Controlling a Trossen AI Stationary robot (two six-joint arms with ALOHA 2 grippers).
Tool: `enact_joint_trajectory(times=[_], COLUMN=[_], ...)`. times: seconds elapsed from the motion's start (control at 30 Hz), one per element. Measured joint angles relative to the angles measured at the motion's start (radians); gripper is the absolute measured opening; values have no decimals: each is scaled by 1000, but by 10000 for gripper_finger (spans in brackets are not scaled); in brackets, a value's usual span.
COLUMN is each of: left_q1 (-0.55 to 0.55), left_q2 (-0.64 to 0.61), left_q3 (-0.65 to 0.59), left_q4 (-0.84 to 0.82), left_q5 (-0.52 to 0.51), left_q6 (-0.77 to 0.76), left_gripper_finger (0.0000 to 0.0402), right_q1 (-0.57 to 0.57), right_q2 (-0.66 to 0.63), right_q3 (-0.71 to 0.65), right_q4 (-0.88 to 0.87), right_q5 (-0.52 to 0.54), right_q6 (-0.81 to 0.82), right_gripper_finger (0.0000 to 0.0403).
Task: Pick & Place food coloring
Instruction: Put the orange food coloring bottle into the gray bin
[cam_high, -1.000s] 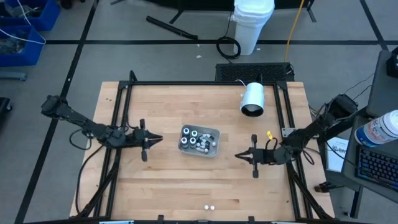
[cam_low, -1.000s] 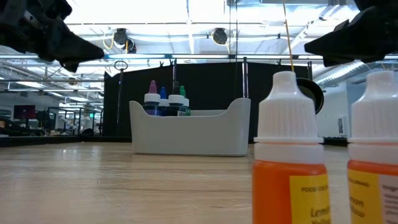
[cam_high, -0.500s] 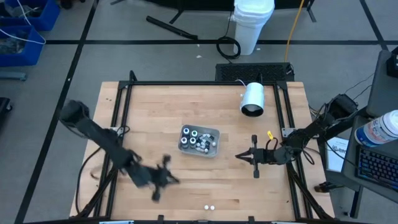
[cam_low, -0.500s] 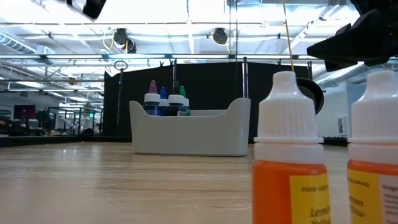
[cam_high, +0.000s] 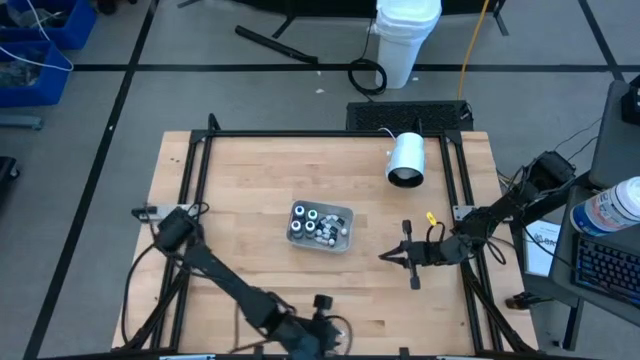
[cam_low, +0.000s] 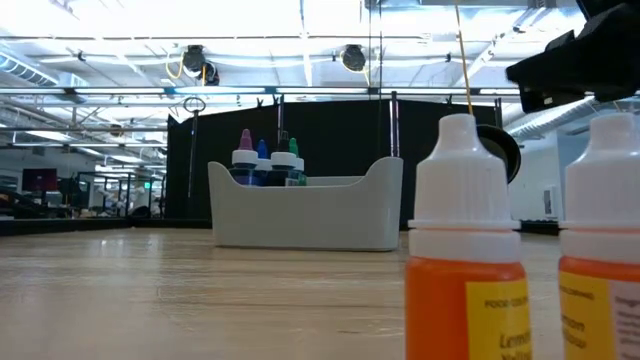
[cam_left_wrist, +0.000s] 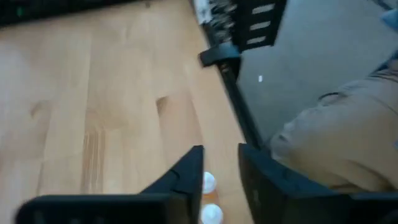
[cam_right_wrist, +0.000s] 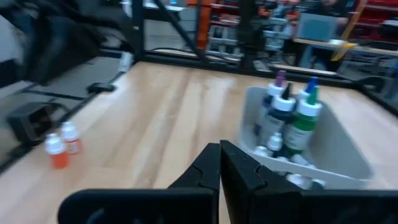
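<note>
the left arm is sweeping a long way across the counter (cam_high: 240, 190): a second ago its gripper was hanging beside the grey tray, level with it, and now the left gripper (cam_high: 322, 335) is sitting down at the near edge, right over the two loose orange food coloring bottles (cam_low: 470, 250). in the left wrist view its fingers (cam_left_wrist: 186, 177) are standing parted, with the two white caps (cam_left_wrist: 208, 182) showing in the gap between and just ahead of them. nothing is pinched yet; the jaws are widening after being nearly pressed together, which reads as a set-up for a grasp on one of these bottles.

the right gripper (cam_high: 388, 256) is barely moving, hovering to the right of the tray with its fingers pressed together and holding nothing; the right wrist view is looking past them at the tray (cam_right_wrist: 336, 149) and the bottles already in it (cam_right_wrist: 292, 118).

so the task is looking partly done: several coloured bottles are standing upright in the tray (cam_high: 342, 214), while the two orange ones are well apart from it at the front of the counter, upright and just beside each other. the left arm is now placed for the next pick. because the pair is standing so close, closing on one is likely to nudge or topple its neighbour.
</note>
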Motion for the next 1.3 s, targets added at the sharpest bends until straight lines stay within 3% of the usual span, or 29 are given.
enact_joint_trajectory(times=[0.23,0.4,1.3], left_q1=[43,53,38], left_q2=[95,94,94], left_q3=[116,111,44], left_q4=[-155,-205,-174], left_q5=[85,132,116], left_q6=[-222,-291,-259], left_gripper_finger=[216,260,243], right_q1=[0,0,0], right_q2=[0,0,0], right_q3=[0,0,0], right_q4=[0,-1,2], right_q5=[-98,-98,-95], right_q6=[3,-10,-33], right_gripper_finger=[1,1,0])
